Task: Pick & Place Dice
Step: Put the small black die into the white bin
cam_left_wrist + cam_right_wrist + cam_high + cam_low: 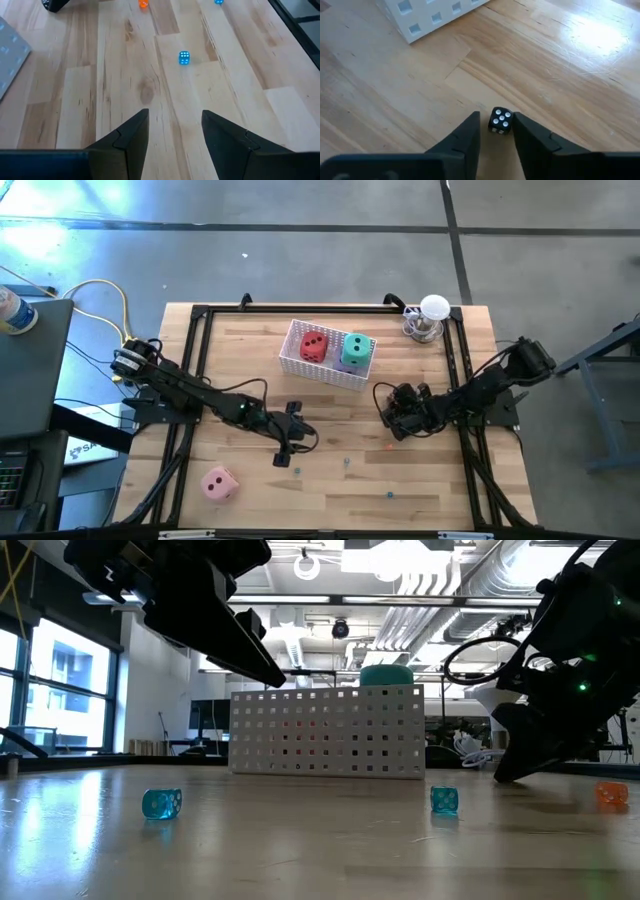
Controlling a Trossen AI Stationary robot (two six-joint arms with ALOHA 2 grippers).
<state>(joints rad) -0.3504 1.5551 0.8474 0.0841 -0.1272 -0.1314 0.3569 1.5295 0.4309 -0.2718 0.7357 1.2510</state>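
Note:
A red die [313, 346] and a green die [356, 348] sit in the white perforated basket [300, 366]. A sliver of purple [343, 366] shows beside the green one. The pink die [219, 483] rests on the table near its near-left corner. My left gripper [175, 125] is open, above bare wood at the table's middle. My right gripper [496, 122] is low at the table right of the basket. Its fingers stand on either side of a small black die [500, 120] with white pips that rests on the wood. My right gripper comes at the small black die [500, 120] slanting down from the table's right side, with one fingertip on each side of it. The die sits on the wood. I cannot tell whether the fingers touch it.
Small blue dice [184, 57] [161, 803] [444, 800] and an orange one [611, 795] lie scattered on the near half of the table. A glass object [428, 320] stands at the far right corner. A black frame [196, 340] runs along the table's edges.

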